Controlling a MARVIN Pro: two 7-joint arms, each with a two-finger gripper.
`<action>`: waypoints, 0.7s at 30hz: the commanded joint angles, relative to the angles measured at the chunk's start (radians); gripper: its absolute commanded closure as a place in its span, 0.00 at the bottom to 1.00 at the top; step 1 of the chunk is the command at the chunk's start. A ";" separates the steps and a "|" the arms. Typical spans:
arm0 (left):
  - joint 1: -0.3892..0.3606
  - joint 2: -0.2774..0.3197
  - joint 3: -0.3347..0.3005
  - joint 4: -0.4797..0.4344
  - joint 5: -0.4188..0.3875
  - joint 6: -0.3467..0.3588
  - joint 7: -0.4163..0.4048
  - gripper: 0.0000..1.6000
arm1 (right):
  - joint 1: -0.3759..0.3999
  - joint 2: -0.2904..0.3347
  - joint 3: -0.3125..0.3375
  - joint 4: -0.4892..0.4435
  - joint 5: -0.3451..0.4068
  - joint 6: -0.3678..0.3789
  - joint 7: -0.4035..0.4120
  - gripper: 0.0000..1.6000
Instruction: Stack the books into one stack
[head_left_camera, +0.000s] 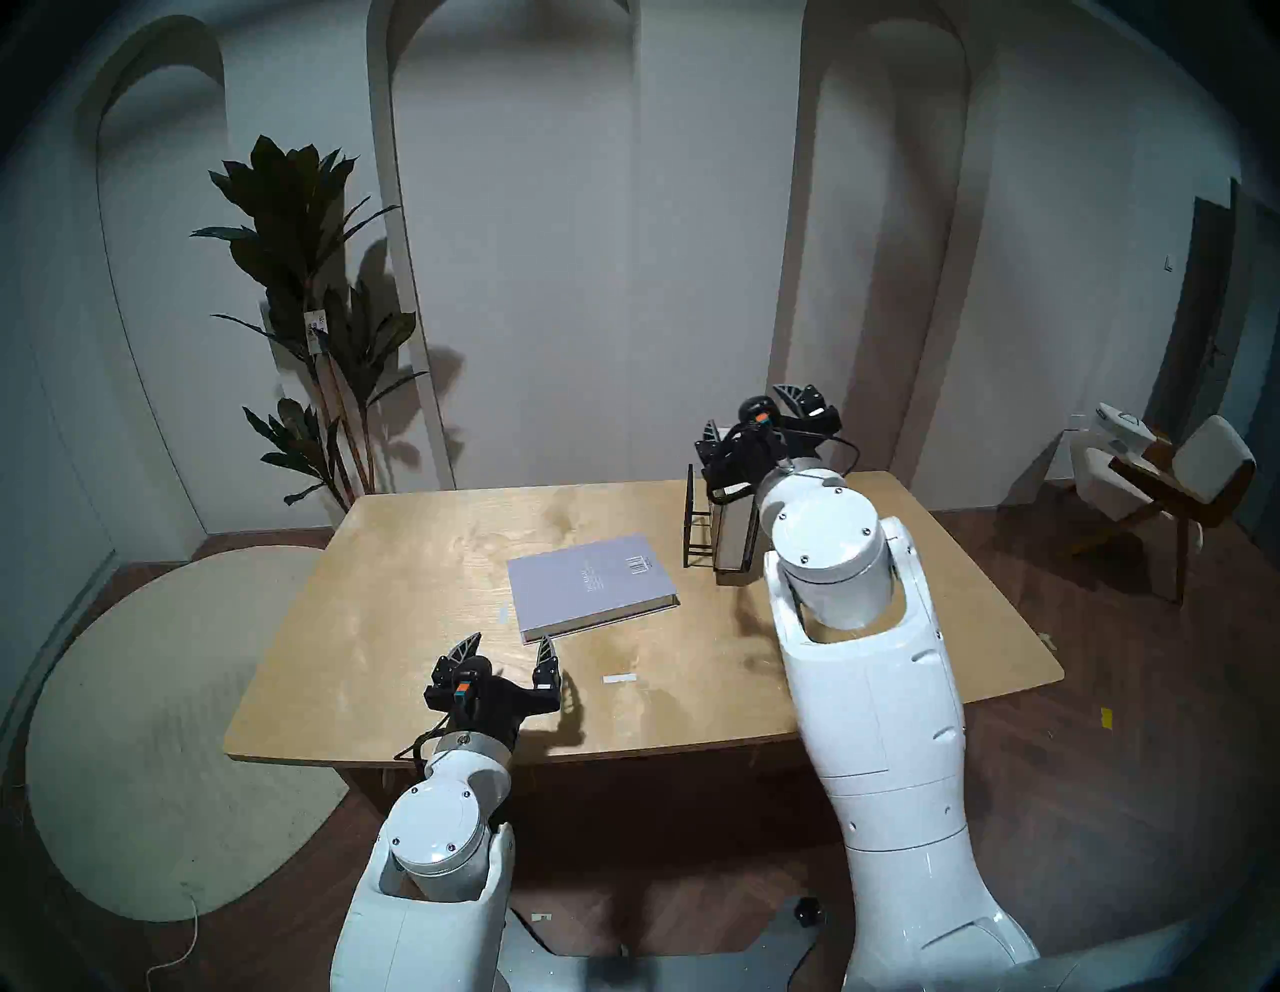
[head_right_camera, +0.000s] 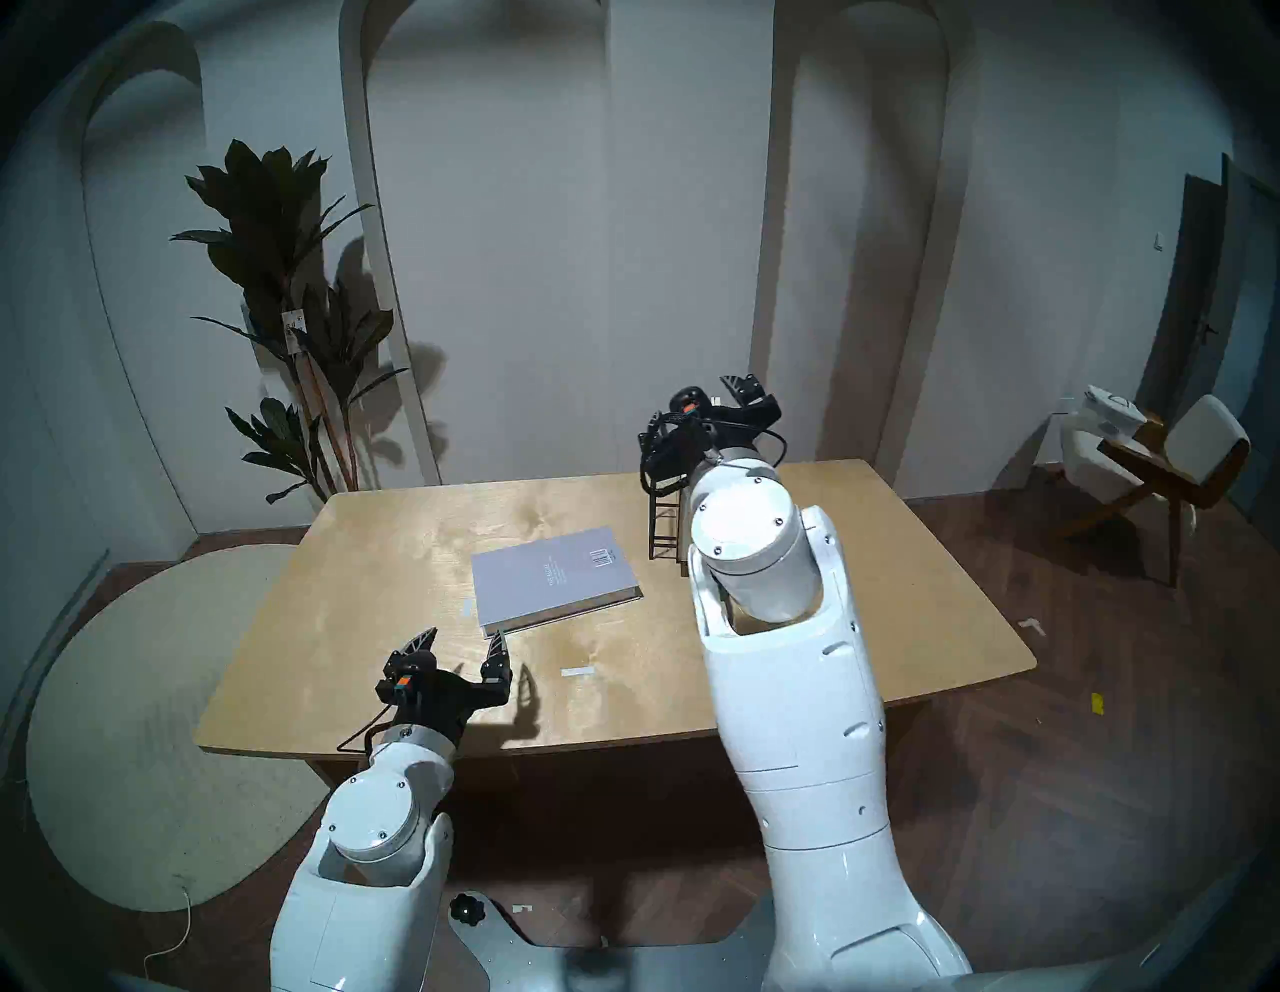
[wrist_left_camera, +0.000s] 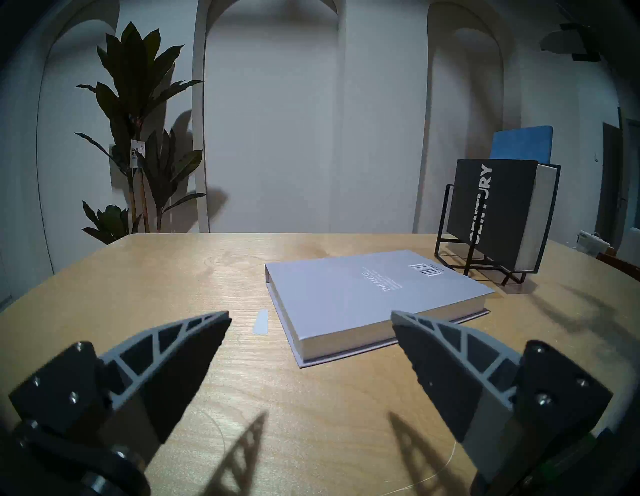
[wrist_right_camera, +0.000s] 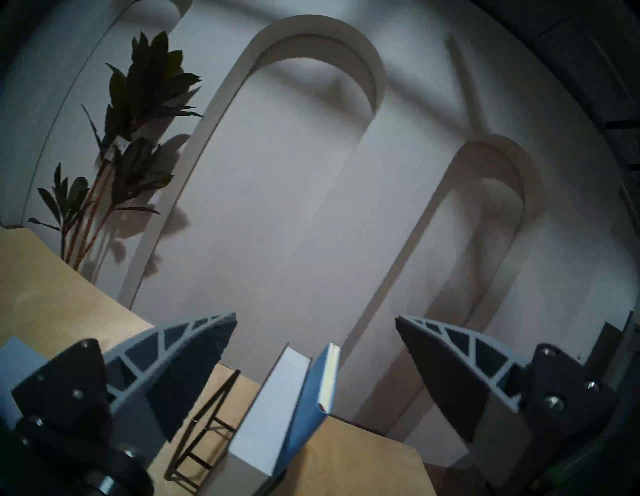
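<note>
Head views: the grey-lavender book (head_left_camera: 592, 585) lies flat at mid-frame on the surface (head_left_camera: 415, 554), alone; nothing is stacked on it yet. The left pincer (head_left_camera: 509, 648) hovers at lower centre, just short of that book's near corner, jaws apart and empty. The right pincer (head_left_camera: 758, 415) sits right of centre, raised over the black wire rack (head_left_camera: 696, 530), jaws wide and holding nothing.

Left wrist view: the grey-lavender book fills mid-frame. At right, the black "CENTURY" book (wrist_left_camera: 491, 204) stands upright in the rack, with the blue notebook (wrist_left_camera: 521, 142) behind it, also upright.

Right wrist view: tilted. Between the spread fingers (wrist_right_camera: 187, 363), at lower centre, show the top edges of the black book's pale page block and the blue notebook beside it.

Judgement: one book is down as the base; the fetch of the second is in hand. The next move calls for the right pincer to move lower and off to the right of the rack, still open and empty, leaving both books in the rack.
</note>
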 joint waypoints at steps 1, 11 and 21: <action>-0.010 0.001 0.001 -0.016 0.000 -0.005 -0.001 0.00 | -0.116 0.039 0.061 -0.117 0.015 0.006 -0.081 0.00; -0.011 0.001 0.001 -0.012 0.000 -0.005 -0.001 0.00 | -0.241 0.049 0.184 -0.215 0.095 0.053 -0.093 0.00; -0.012 0.001 0.000 -0.006 0.000 -0.005 0.000 0.00 | -0.388 0.038 0.251 -0.245 0.222 0.047 0.005 0.00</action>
